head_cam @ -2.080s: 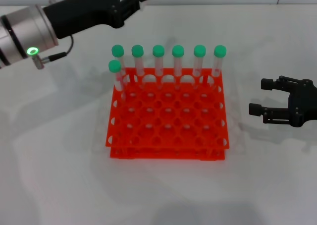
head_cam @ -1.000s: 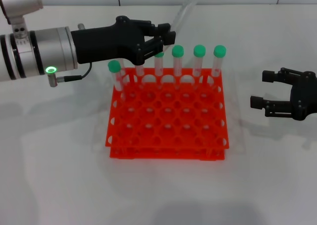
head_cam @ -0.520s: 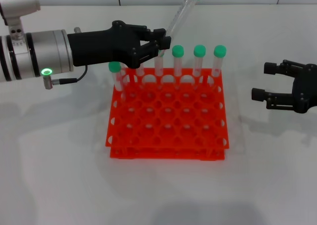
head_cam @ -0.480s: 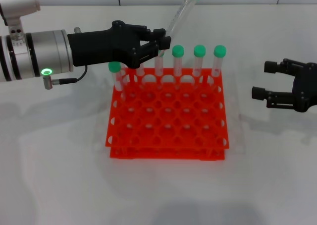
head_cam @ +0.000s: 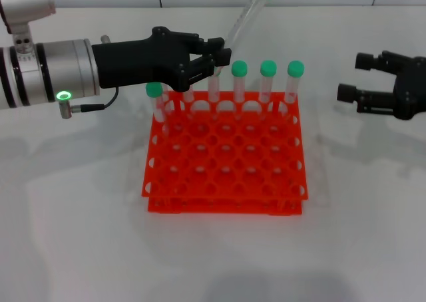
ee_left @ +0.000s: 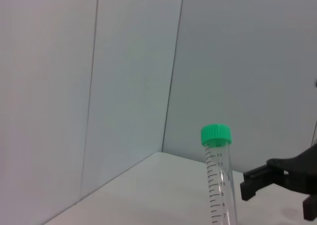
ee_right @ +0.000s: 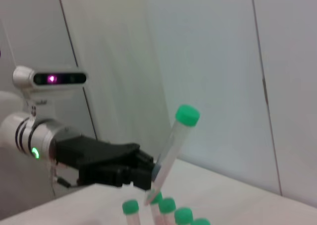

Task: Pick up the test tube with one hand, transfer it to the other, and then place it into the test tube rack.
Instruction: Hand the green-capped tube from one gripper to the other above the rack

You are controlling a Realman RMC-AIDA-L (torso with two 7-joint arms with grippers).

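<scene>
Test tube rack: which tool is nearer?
Left. The left tool holds the test tube over the test tube rack back edge; the right tool hangs open beside it.

right pincer [head_cam: 356, 77] risen and moved farther back, prongs spread

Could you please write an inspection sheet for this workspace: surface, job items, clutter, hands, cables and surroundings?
Surface: white table, no spills seen.
Job items: orange-red test tube rack stands at the centre, with green-capped tubes upright along its far rows; one test tube is held tilted above the rack's far edge, cap uppermost.
Clutter: nothing seen.
Hands: left hand is shut on the test tube's lower part, over the rack's far side; right hand is open, in the air to the right of the rack, apart from it.
Cables: thin black cable at the left wrist.
Surroundings: plain pale wall panels.
</scene>
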